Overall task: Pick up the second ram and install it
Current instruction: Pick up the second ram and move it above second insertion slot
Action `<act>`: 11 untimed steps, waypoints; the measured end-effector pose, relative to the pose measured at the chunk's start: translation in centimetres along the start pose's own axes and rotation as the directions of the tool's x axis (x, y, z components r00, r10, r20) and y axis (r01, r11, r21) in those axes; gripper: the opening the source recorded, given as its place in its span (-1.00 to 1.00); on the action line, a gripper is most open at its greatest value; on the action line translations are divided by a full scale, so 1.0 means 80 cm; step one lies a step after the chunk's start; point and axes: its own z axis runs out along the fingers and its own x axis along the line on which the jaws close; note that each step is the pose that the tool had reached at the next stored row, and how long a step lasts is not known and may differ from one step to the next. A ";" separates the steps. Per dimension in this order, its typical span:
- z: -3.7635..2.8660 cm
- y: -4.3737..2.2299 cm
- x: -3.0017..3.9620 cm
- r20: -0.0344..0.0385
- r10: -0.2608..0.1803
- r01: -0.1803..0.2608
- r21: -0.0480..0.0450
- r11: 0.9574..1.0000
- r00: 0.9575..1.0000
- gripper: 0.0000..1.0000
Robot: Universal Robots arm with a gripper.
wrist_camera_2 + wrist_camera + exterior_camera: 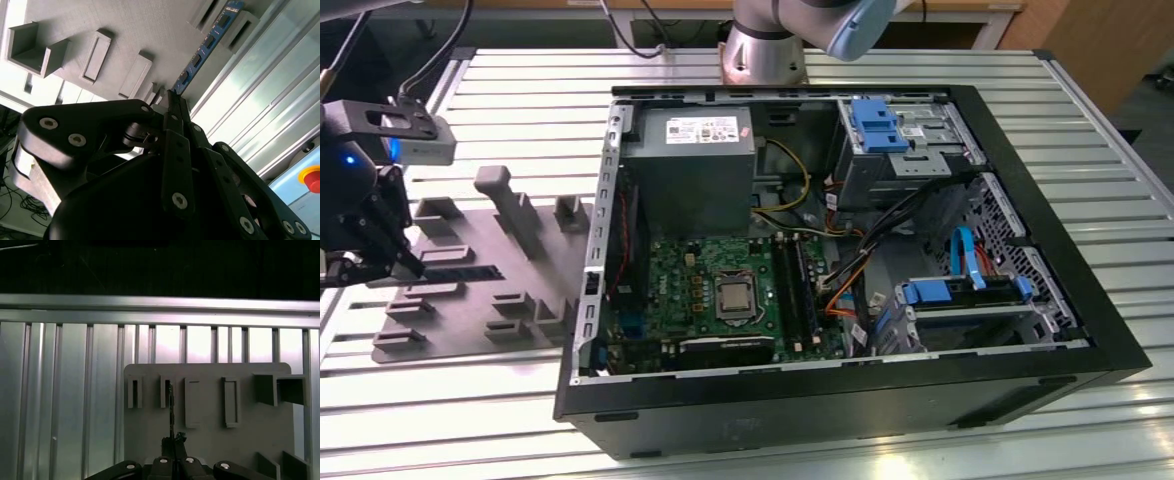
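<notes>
Since the hand has its fingers drawn nearly together on one end of the second ram, the long stick could, I judge, twist in the grip or catch on the grey fixture plate. It lies over that plate, at the exterior view's left. It is a thin blue board with black chips.

fixture plate on table at exterior view's left of computer case, second ram in the gripper above the plate
</notes>
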 end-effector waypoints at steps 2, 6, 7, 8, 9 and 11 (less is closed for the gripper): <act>-0.0012 0.0000 0.0000 0.000 0.000 0.000 0.000 1.000 1.000 -0.76; -0.0035 0.0001 0.0000 0.000 0.000 0.000 0.000 1.000 1.000 -0.76; -0.0041 0.0002 0.0000 0.000 0.000 0.000 0.000 1.000 1.000 -0.76; -0.0046 0.0002 -0.0001 0.000 0.000 0.000 0.000 1.000 1.000 -0.76; -0.0053 0.0002 -0.0001 0.000 0.000 0.000 0.000 1.000 1.000 -0.76; -0.0064 0.0003 -0.0001 0.000 0.000 0.000 0.000 1.000 1.000 -0.76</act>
